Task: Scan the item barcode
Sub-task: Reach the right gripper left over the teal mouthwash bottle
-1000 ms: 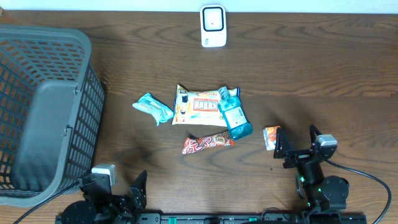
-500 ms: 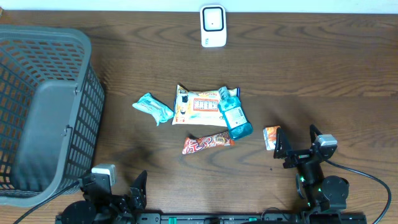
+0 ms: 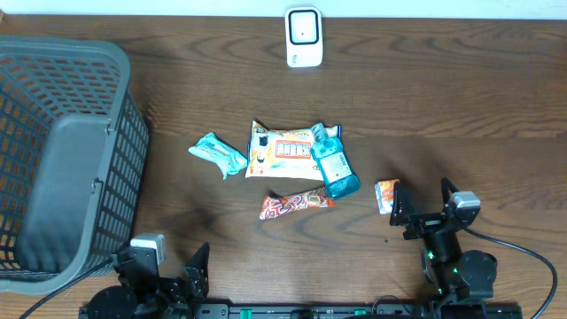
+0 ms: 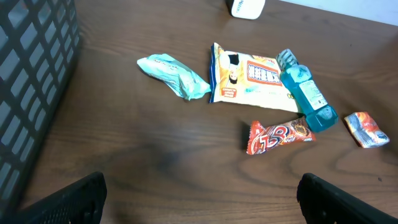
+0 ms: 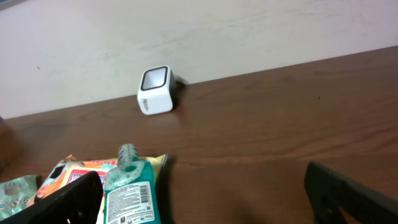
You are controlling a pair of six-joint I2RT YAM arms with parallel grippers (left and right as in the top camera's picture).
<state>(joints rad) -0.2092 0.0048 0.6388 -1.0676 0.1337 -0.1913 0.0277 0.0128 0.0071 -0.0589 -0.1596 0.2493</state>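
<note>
A white barcode scanner (image 3: 303, 37) stands at the table's far edge, also seen in the right wrist view (image 5: 155, 90). Mid-table lie the items: a teal packet (image 3: 218, 153), a yellow snack bag (image 3: 282, 152), a blue bottle (image 3: 334, 164) lying over the bag's right end, a red-orange bar (image 3: 296, 205) and a small orange packet (image 3: 386, 195). The bottle's label with a barcode (image 5: 144, 198) faces up. My left gripper (image 3: 168, 266) is open at the near left, holding nothing. My right gripper (image 3: 423, 202) is open at the near right, its left finger beside the small orange packet.
A large grey mesh basket (image 3: 62, 151) fills the left side of the table. Bare wood lies between the scanner and the items, and on the right half. A pale wall rises behind the scanner in the right wrist view.
</note>
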